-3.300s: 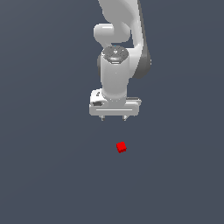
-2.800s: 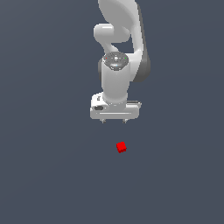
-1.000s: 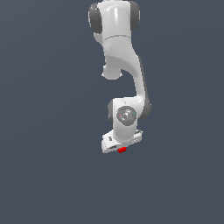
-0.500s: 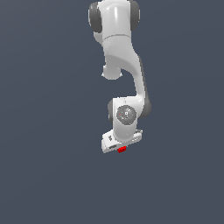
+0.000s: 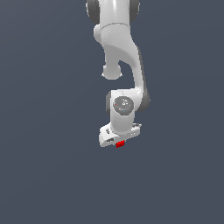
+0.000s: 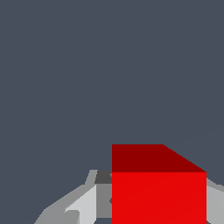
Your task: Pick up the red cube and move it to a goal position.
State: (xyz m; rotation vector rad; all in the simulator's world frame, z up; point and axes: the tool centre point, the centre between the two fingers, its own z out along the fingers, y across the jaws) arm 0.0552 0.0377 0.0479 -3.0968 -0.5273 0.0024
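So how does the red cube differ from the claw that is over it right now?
The red cube is bright red; the claw is white and grey. The cube is far smaller, peeking out as a sliver under the claw's wider body in the exterior view. The cube is a plain block; the claw has fingers flanking the cube on both sides. Both sit at the same spot over the plain dark ground.

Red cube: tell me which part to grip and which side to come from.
Grip the red cube across two opposite flat side faces, coming straight down from above. Its plain, square faces suit parallel fingers, and nothing crowds it. The gripper already sits over it that way, a finger on either flank.
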